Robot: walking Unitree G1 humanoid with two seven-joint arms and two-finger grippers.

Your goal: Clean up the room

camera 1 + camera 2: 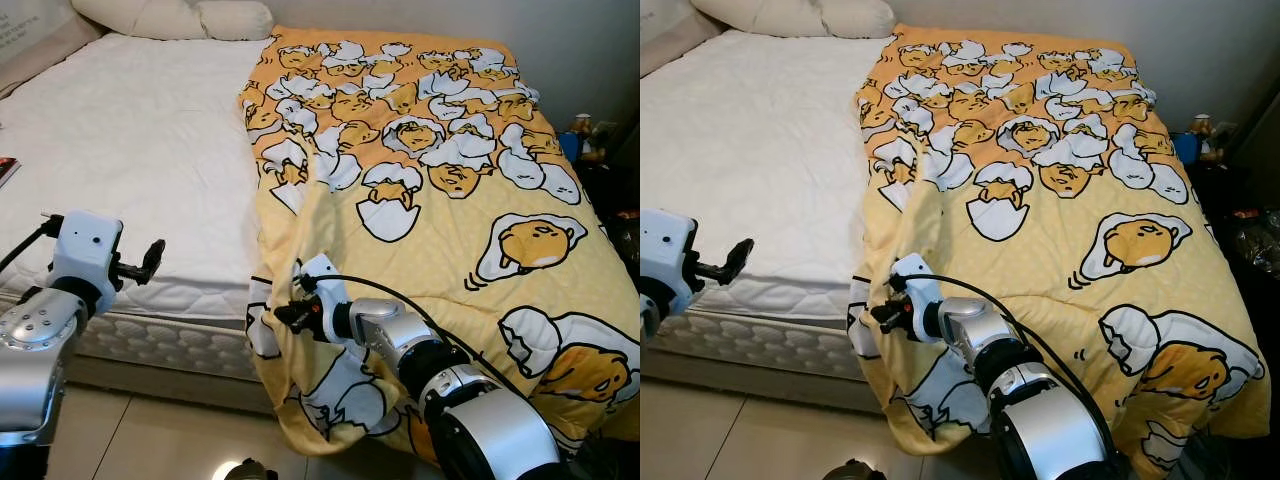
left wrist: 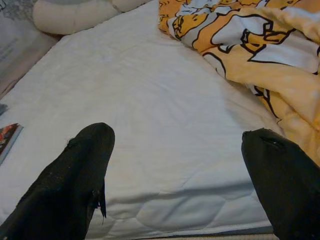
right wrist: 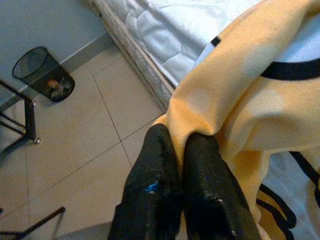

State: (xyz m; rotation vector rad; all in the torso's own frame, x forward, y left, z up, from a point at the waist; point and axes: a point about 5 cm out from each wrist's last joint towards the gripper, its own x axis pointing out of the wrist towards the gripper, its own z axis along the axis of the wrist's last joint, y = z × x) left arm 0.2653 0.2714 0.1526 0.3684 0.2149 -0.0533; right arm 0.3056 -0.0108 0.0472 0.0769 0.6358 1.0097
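On the left, the left gripper (image 1: 152, 258) hovers at the near edge of the bed (image 1: 130, 130), its fingers (image 2: 82, 170) spread apart and holding nothing, pointed over the bare white mattress. A small book (image 2: 7, 140) lies at the mattress's far left edge, and two pillows (image 1: 170, 18) sit at the head. Further right, the yellow blanket (image 1: 450, 170), printed with egg cartoons, covers the right half of the bed and spills over the foot end toward the tiled floor (image 3: 75, 150). The right gripper (image 1: 285, 315) is at that hanging edge, near the bed's foot, its fingers (image 3: 155, 165) pressed together on a fold of the blanket. In the right wrist view, a black mesh bin (image 3: 42, 72) stands on the floor by the wall.
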